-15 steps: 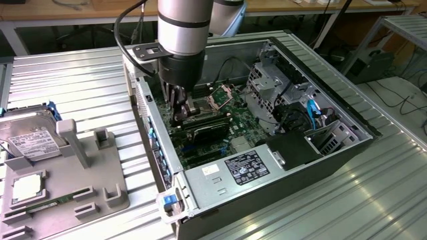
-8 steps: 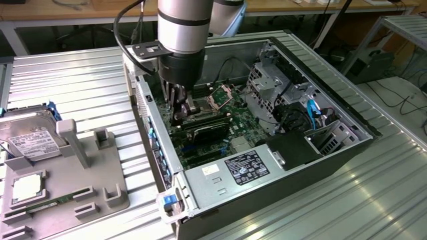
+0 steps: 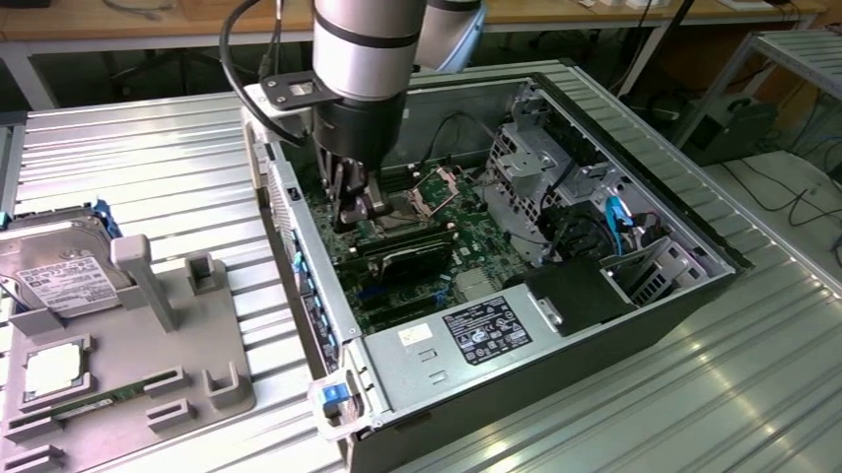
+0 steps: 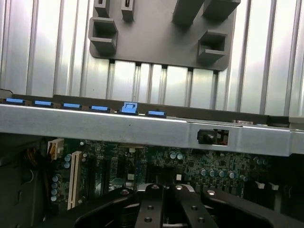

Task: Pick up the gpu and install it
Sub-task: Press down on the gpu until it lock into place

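My gripper [image 3: 358, 219] reaches down inside the open computer case [image 3: 684, 286], low over the green motherboard [image 3: 455, 232]. Its fingers [image 4: 151, 209] stand shut together and nothing shows between them. A flat dark rectangular card, which I take to be the gpu [image 3: 401, 259], sits on the motherboard just beside the fingertips, toward the case's power supply. I cannot tell whether the fingers touch it. In the wrist view the motherboard [image 4: 190, 164], with a white slot [image 4: 73, 180], lies past the fingers.
A grey parts holder [image 3: 145, 374] lies at the exterior view's left with a hard drive [image 3: 59, 271], a processor [image 3: 55, 367] and a green RAM stick [image 3: 99, 402]. The case wall [image 4: 118, 128] carries blue clips [image 4: 129, 108]. A drive cage [image 3: 533, 168] and cables crowd the far side.
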### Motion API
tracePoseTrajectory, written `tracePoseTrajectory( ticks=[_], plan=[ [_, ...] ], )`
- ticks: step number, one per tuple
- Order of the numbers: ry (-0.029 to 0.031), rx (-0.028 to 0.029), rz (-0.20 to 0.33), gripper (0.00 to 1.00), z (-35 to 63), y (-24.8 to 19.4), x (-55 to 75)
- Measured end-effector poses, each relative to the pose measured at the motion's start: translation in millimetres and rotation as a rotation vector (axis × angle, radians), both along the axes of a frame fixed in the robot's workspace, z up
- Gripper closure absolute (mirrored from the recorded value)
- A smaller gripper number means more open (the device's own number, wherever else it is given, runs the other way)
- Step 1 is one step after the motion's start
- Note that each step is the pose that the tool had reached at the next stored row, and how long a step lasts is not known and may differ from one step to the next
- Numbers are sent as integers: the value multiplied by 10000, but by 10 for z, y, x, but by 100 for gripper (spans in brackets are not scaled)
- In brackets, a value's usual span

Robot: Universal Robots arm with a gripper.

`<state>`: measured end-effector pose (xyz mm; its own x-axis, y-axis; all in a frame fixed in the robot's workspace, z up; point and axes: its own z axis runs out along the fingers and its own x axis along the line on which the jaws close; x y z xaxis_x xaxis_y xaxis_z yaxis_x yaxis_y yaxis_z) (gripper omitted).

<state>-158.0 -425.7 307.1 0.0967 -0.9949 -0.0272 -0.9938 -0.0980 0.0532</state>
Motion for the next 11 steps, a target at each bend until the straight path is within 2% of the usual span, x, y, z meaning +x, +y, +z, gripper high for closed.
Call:
tracePoseTrajectory(
  ticks=[2,4,9,10,11],
  plan=[
    [22,4,0,89,17,-1,25],
    [86,3,-1,89,27,-2,79],
    [266,-20,-27,89,40,-3,168],
    [310,-20,-38,89,40,-3,176],
    [382,-19,-49,89,39,-4,184]
  ],
)
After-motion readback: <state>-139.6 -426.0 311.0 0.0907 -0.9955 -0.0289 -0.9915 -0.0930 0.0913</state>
